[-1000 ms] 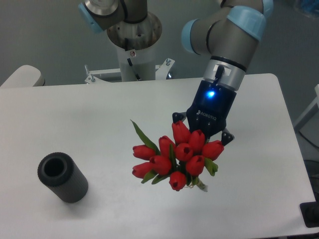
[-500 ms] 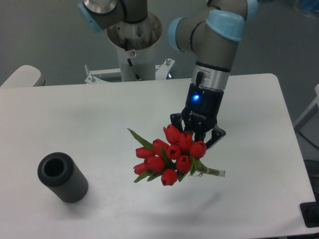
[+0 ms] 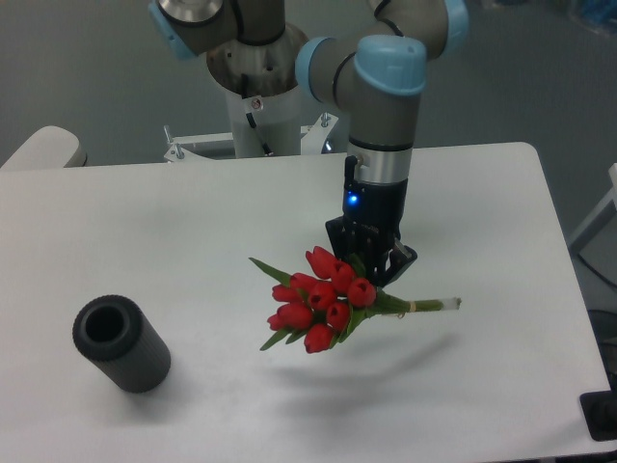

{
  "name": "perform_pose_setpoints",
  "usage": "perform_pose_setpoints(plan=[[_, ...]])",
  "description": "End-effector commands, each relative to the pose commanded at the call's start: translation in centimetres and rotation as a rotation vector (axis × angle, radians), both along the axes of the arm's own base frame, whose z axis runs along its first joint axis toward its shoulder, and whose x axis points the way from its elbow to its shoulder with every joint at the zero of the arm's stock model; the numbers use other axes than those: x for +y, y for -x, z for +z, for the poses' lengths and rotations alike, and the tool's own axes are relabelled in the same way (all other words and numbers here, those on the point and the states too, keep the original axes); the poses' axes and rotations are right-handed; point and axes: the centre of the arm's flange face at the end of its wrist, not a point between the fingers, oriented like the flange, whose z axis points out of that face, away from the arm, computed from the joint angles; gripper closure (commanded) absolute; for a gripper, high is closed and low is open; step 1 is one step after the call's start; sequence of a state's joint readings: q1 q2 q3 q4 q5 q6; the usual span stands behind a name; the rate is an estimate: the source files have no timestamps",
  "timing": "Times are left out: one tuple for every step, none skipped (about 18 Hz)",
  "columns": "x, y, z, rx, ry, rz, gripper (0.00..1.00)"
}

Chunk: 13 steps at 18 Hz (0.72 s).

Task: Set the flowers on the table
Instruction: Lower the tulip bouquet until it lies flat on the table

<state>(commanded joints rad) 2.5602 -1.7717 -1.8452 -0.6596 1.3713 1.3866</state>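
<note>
The flowers hang nearly level in my gripper, which is clamped on their stems, above the middle of the table with their shadow below, so lowering and letting go remain.

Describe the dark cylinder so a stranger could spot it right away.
Start at the white table and go to its front left area. The dark grey ribbed cylinder stands there alone, hollow end showing, well apart from the red flowers in the pincer.
</note>
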Motion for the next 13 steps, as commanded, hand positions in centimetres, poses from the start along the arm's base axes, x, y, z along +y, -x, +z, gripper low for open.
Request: perform_pose_setpoints(plan=[[-0.2,-0.4,-0.9,-0.012,0.014,-0.001,0.71],[-0.4,-0.6,-1.2,-0.007,0.037,0.006,0.71],[-0.6,-1.0,-1.7,0.004,0.072,0.014,0.71],[-0.5,-1.7,-2.6,0.011,0.112,0.012,0.71],[-0.6,-2.5,-3.5,0.019,0.153,0.012,0.71],[-0.6,-3.0,-4.2,0.024,0.183,0.011,0.71],[-0.5,-3.5,-4.8,0.023,0.202,0.007,0.71],[-0.4,-3.8,-5.2,0.019,0.211,0.002,0.71],[-0.2,-4.0,-5.3,0.018,0.218,-0.003,0.71],[-0.1,-4.3,-5.5,0.016,0.224,-0.007,0.71],[-0.3,-4.5,-6.0,0.004,0.24,-0.008,0.71],[-0.5,-4.9,-6.7,-0.009,0.256,-0.01,0.71],[-0.8,-5.1,-7.4,-0.011,0.279,-0.015,0.71]])
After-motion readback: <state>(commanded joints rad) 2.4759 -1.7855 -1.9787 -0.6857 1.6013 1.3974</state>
